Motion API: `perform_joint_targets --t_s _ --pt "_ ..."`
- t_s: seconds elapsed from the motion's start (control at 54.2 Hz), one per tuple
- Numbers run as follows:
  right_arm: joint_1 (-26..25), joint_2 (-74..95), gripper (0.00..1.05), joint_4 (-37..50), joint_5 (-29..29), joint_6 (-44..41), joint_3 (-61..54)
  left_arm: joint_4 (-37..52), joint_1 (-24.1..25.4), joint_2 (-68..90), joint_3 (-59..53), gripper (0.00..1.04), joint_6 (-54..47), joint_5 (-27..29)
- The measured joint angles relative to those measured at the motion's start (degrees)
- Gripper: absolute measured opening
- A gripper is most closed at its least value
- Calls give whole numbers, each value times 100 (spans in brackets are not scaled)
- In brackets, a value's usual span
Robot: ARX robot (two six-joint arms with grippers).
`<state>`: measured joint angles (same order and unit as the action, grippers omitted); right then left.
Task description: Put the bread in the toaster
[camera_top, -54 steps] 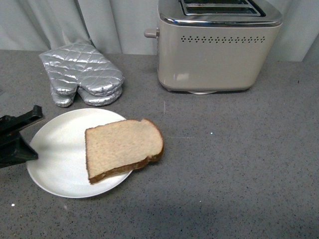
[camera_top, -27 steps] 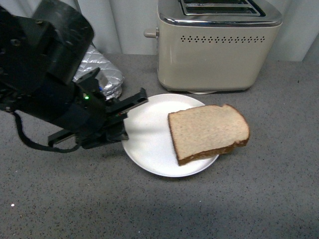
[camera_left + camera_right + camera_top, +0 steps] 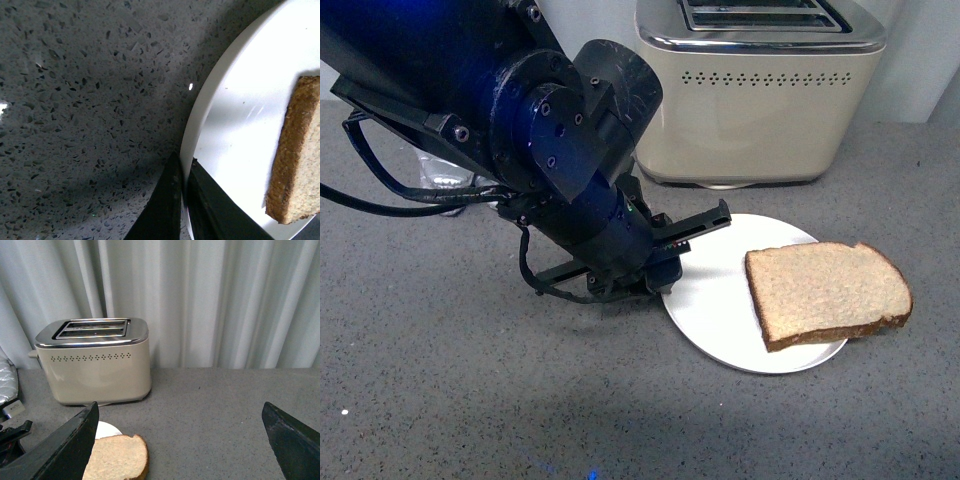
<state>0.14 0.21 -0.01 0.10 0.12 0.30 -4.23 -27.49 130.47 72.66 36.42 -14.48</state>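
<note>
A slice of tan bread (image 3: 828,292) with a dark crust lies flat on a white plate (image 3: 715,300), its right end hanging over the rim. My left gripper (image 3: 685,250) is shut on the plate's left rim; the left wrist view shows the two black fingers (image 3: 172,200) pinching the rim of the plate (image 3: 235,115), with the bread (image 3: 300,150) beside them. The cream toaster (image 3: 760,110) stands upright behind the plate, slots facing up. My right gripper (image 3: 180,405) is open in the air, looking level across the counter, with the toaster (image 3: 95,365) and the bread (image 3: 117,457) in view.
My left arm (image 3: 550,130) fills the left of the front view and covers most of the silver oven mitts (image 3: 445,170). The grey speckled counter (image 3: 770,420) runs to a pale curtain (image 3: 210,300) at the back.
My left gripper has slid the plate with the bread to the right, from the left of the counter to in front of the toaster's right half. The arm now hides the mitts.
</note>
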Motion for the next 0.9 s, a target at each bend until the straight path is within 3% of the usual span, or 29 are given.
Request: perform_joint_targets --t_s 0.313,0.387,0.498,0.627,0.7,0.811,0.903 --pt "0 0 95 0 0 -2 0 407 136 -459 -341 53 160 297" --pt "0 0 95 0 2 0 0 721 197 -826 -597 63 105 767" --pt "0 0 95 0 0 0 0 1554 271 -1565 -1211 81 -557 2162" --pt "0 0 95 0 2 0 0 2474 413 -2387 -2131 100 -887 2889" --pt "0 0 95 0 0 -2 0 3080 459 -2776 -2712 98 -1134 3108" --pt "0 0 95 0 0 -2 0 3960 494 -3440 -3646 98 -1241 2966" --pt "0 0 95 0 2 -2 0 4249 529 -4210 -4395 98 -1401 3202"
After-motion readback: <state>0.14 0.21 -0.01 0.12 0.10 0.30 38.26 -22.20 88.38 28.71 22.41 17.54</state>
